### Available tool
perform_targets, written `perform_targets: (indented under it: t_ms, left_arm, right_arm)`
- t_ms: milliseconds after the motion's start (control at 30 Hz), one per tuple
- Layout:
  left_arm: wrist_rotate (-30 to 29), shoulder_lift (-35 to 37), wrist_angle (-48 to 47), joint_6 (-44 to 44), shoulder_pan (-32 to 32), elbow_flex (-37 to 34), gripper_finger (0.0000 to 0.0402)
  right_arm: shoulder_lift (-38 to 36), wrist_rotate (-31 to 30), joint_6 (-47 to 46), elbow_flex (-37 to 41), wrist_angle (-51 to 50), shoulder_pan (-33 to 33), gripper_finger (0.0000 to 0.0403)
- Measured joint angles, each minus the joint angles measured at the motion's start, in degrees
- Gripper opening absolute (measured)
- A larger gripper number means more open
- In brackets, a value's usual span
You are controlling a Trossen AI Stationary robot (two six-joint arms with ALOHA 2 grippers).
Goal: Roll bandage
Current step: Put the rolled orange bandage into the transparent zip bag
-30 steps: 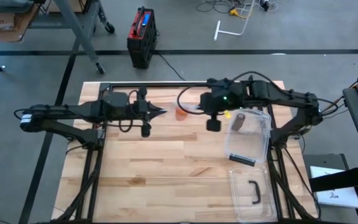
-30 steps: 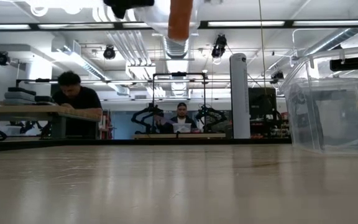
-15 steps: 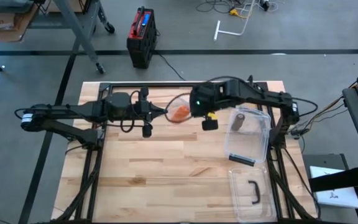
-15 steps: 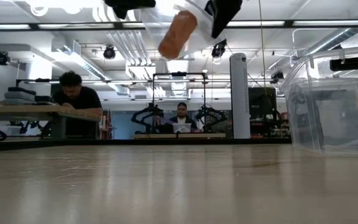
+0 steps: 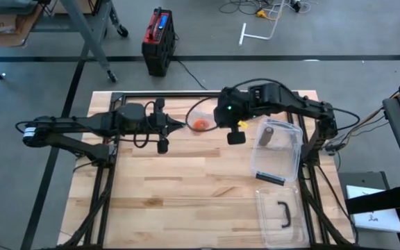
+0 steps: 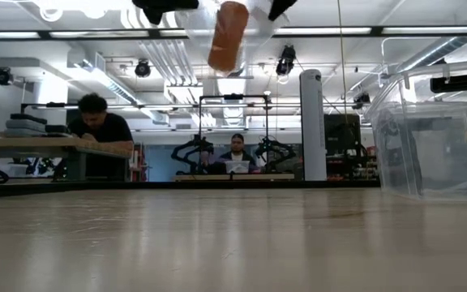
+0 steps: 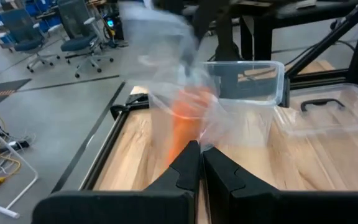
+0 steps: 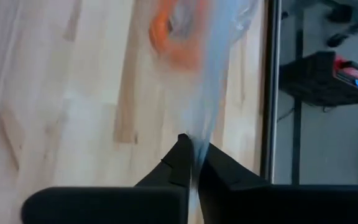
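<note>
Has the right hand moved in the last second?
Yes. In the high view the right hand has swung leftward, away from the clear bin, toward the left hand.

We are looking into a robotics lab or workshop: a wooden table (image 5: pixel 186 187) is standing on a grey concrete floor (image 5: pixel 33 90), people (image 6: pixel 100 126) are sitting at benches (image 6: pixel 23 146) far behind, more robot arms (image 6: pixel 197 150) are waiting there, and ducts (image 6: pixel 164 57) are running overhead.

Bright, even light falls from the ceiling strip lights (image 6: pixel 47 34). The bench (image 6: pixel 233 243) shows soft glare at tabletop height. The plastic bag (image 7: pixel 185 93) smears with motion blur in both wrist views.
</note>
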State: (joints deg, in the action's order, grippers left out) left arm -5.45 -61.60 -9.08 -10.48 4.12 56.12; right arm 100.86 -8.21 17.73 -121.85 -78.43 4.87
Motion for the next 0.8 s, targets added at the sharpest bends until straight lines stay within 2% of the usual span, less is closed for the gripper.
perform_targets:
  t_ms: [200,367,467,567,733,800]
  left_arm:
    - [0.0,0.8,-0.4,0.1,-0.5,0.0,0.0]
    - [0.1,0.8,-0.4,0.5,-1.1,0.0,0.0]
    - [0.2,0.8,-0.4,0.5,-1.4,0.0,0.0]
    - [0.2,0.8,-0.7,0.5,-1.5,0.0,0.0]
    - [0.1,0.8,-1.6,0.5,-1.5,0.0,0.0]
    - [0.1,0.8,-1.6,0.5,-1.5,0.0,0.0]
  right_arm:
    - [-2.7,8.4,-0.7,2.1,9.1,-0.1,0.0078]
    - [-2.2,8.3,-1.9,7.2,15.6,0.2,0.0136]
    - [-1.7,8.9,-3.2,12.4,21.4,0.0,0.0147]
    - [-1.5,8.8,-3.3,17.1,26.5,0.1,0.0121]
    - [-3.0,8.7,-3.4,18.6,27.5,0.4,0.0018]
    - [-4.0,8.6,-3.6,18.0,26.9,0.4,0.001]
